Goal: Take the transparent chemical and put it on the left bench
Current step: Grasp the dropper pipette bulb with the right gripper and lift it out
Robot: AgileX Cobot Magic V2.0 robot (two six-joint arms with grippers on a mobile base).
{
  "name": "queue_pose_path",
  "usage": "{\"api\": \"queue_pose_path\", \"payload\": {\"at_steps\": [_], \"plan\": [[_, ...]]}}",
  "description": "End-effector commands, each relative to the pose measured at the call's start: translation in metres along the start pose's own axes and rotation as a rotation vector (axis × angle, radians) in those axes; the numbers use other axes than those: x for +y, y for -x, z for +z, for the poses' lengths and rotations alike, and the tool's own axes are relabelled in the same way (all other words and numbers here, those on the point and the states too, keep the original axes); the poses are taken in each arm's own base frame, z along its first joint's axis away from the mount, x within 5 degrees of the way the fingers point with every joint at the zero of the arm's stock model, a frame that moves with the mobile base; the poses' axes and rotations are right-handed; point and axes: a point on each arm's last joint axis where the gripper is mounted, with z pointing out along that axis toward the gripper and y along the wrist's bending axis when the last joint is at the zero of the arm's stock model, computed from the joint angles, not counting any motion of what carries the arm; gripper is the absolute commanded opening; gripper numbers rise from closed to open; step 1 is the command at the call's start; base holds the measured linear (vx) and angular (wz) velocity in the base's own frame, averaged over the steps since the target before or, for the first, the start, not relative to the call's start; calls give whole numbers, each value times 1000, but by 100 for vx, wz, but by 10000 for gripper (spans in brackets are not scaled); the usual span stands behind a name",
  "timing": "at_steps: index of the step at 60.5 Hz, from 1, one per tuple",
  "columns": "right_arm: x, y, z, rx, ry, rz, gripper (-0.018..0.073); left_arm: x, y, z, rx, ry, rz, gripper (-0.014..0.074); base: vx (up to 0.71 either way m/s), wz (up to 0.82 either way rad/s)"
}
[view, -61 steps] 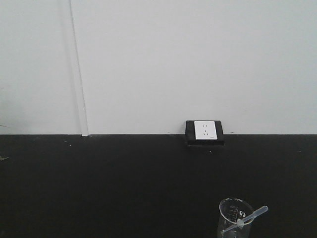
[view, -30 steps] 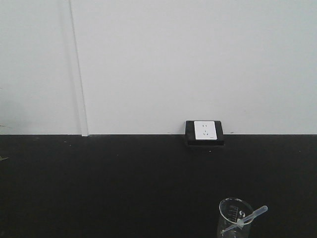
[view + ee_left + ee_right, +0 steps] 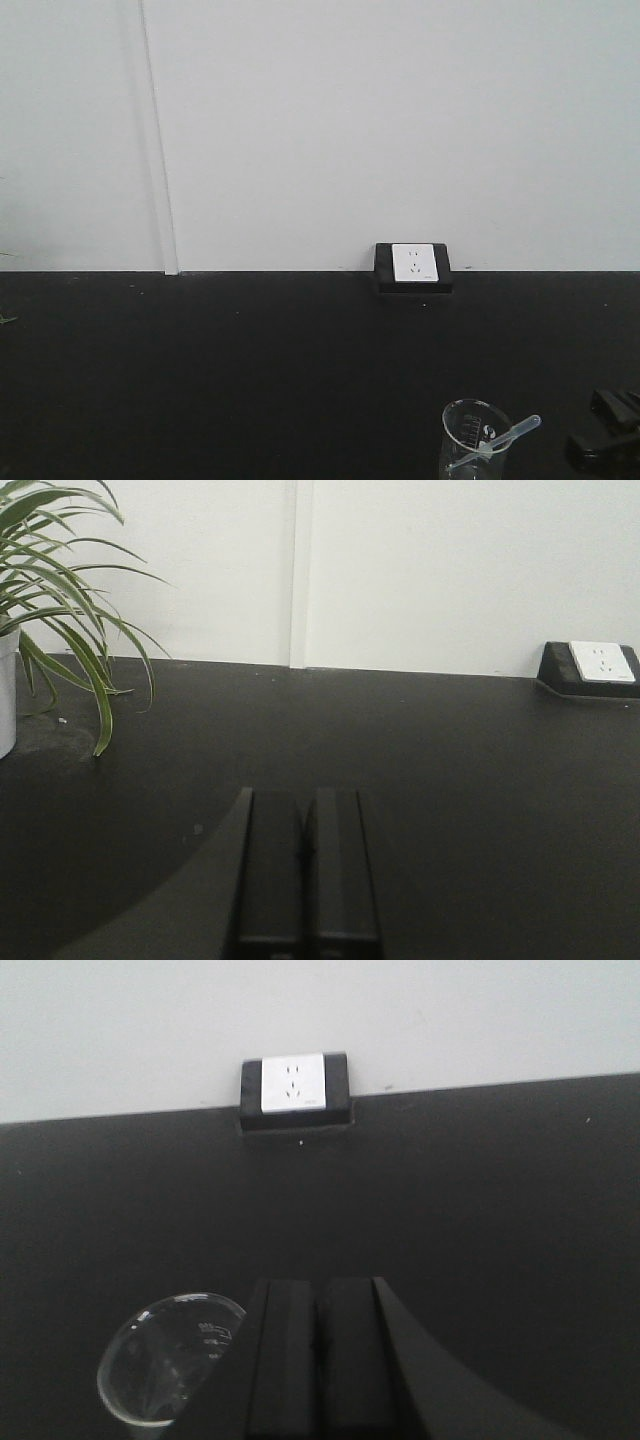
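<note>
Thin translucent pipette [image 3: 503, 438] (bulb uppermost).

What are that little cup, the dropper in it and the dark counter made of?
Cup: probably clear glass, see-through with a glossy rim and printed marks; could be plastic. Dropper: milky translucent plastic, apparently. Counter: matte black, barely reflective; material unclear.

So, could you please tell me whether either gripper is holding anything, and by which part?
Nothing is held. The left gripper and right gripper are both shut and empty; the translucent plastic dropper pipette leans in the clear glass beaker, untouched.
</note>
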Motion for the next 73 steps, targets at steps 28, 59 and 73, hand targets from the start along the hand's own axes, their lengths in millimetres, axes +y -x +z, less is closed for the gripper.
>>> {"api": "queue_pose_path", "payload": {"at_steps": [28, 59, 73], "plan": [[10, -28, 61, -122, 167, 121, 502, 0, 3, -1, -81, 2, -9, -3, 0, 0], [11, -53, 81, -129, 213, 148, 306, 0, 3, -1, -81, 2, -9, -3, 0, 0], [13, -53, 81, -124, 233, 134, 154, 0, 3, -1, -81, 2, -9, -3, 0, 0]]}}
